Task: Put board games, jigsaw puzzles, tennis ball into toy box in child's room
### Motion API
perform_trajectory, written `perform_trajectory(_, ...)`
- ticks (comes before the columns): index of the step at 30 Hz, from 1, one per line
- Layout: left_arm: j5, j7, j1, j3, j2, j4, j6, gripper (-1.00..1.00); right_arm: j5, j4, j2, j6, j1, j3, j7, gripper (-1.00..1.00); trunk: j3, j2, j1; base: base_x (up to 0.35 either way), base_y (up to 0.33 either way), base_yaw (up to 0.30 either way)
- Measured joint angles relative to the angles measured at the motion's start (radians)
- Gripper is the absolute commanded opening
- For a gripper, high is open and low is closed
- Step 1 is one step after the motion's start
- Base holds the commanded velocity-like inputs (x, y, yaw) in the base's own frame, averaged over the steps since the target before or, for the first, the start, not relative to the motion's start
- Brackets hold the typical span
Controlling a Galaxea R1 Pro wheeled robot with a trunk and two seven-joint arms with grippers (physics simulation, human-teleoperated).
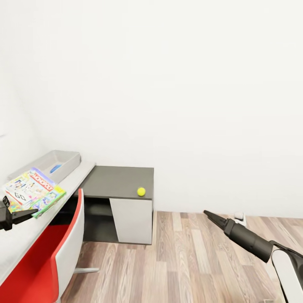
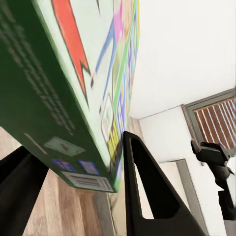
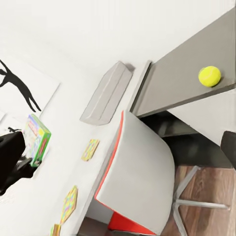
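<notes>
My left gripper [image 1: 19,215] is shut on a board game [image 1: 31,190], a white box with a red logo and green edges, held tilted above the table [image 1: 25,240]. In the left wrist view the green edge of the board game [image 2: 59,98] sits between the black fingers [image 2: 147,196]. The grey toy box [image 1: 52,163] stands just beyond it on the pale top, with something blue inside. The tennis ball [image 1: 141,191] lies on the dark grey corner section, also the tennis ball [image 3: 209,76]. Two jigsaw puzzles [image 3: 90,149] [image 3: 69,204] lie flat on the table. My right gripper [image 1: 209,215] hangs over the floor, fingers wide open.
A red and white chair [image 1: 63,252] is tucked against the table in front of me. White walls close the corner behind the dark section. Wood plank floor [image 1: 189,261] spreads to the right. A black silhouette print [image 3: 19,88] hangs above the table.
</notes>
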Motion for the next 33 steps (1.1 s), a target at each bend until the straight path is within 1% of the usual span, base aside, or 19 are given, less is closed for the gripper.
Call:
perform_trajectory(2, 0.0, 0.0, -0.001, 0.02, 0.0, 0.0, 0.009, -1.0, 0.001, 0.0, 0.0, 0.0, 0.0, -0.006, 0.02, 1.0, 0.0, 0.0, 0.0, 0.329, 0.0, 0.0)
perform_trajectory(4, 0.0, 0.0, -0.001, 0.045, -0.001, 0.0, 0.024, -1.0, 0.002, 0.001, 0.0, 0.0, 0.001, -0.02, 0.034, 1.0, 0.0, 0.0, 0.0, 0.329, 0.0, 0.021)
perform_trajectory(6, 0.0, 0.0, -0.002, 0.056, -0.003, -0.001, 0.034, -1.0, 0.002, 0.001, 0.0, 0.0, 0.001, -0.029, 0.039, 1.0, 0.0, 0.0, 0.0, 0.328, 0.0, 0.075)
perform_trajectory(10, -0.001, 0.007, -0.002, 0.067, -0.004, -0.005, 0.047, -1.0, 0.002, 0.001, 0.0, 0.001, 0.001, -0.035, 0.042, 1.0, 0.0, 0.0, 0.0, 0.297, 0.0, 0.17)
perform_trajectory(16, -0.001, 0.099, -0.003, 0.076, -0.007, -0.007, 0.064, -1.0, 0.003, 0.001, 0.0, 0.0, 0.003, -0.038, 0.043, 1.0, 0.0, 0.0, 0.0, 0.229, -0.013, 0.26)
perform_trajectory(17, -0.001, 0.124, -0.003, 0.081, -0.008, -0.008, 0.069, -1.0, 0.003, 0.001, 0.0, 0.0, 0.004, -0.038, 0.043, 1.0, 0.0, 0.0, 0.0, 0.209, -0.073, 0.28)
perform_trajectory(20, 0.004, 0.168, -0.004, 0.103, -0.014, -0.014, 0.082, -1.0, 0.004, 0.001, 0.0, 0.0, 0.004, -0.038, 0.043, 1.0, 0.0, 0.0, 0.0, 0.166, -0.088, 0.285)
perform_trajectory(21, 0.007, 0.19, -0.004, 0.122, -0.019, -0.019, 0.087, -1.0, 0.004, 0.001, 0.0, -0.001, 0.004, -0.038, 0.043, 1.0, 0.0, 0.0, 0.0, 0.084, -0.048, 0.287)
perform_trajectory(25, 0.012, 0.212, -0.004, 0.16, -0.026, -0.028, 0.092, -1.0, 0.004, 0.001, 0.0, -0.001, 0.005, -0.038, 0.044, 1.0, 0.0, 0.0, 0.001, 0.037, -0.021, 0.289)
perform_trajectory(29, 0.014, 0.22, -0.004, 0.172, -0.028, -0.032, 0.092, -1.0, 0.004, 0.001, 0.0, -0.002, 0.007, -0.038, 0.044, 1.0, 0.0, 0.0, 0.001, 0.009, -0.005, 0.289)
perform_trajectory(33, 0.016, 0.239, -0.004, 0.175, -0.041, -0.057, 0.094, -1.0, 0.004, 0.002, 0.0, -0.002, 0.008, -0.039, 0.044, 1.0, 0.0, 0.0, 0.001, 0.002, -0.001, 0.203)
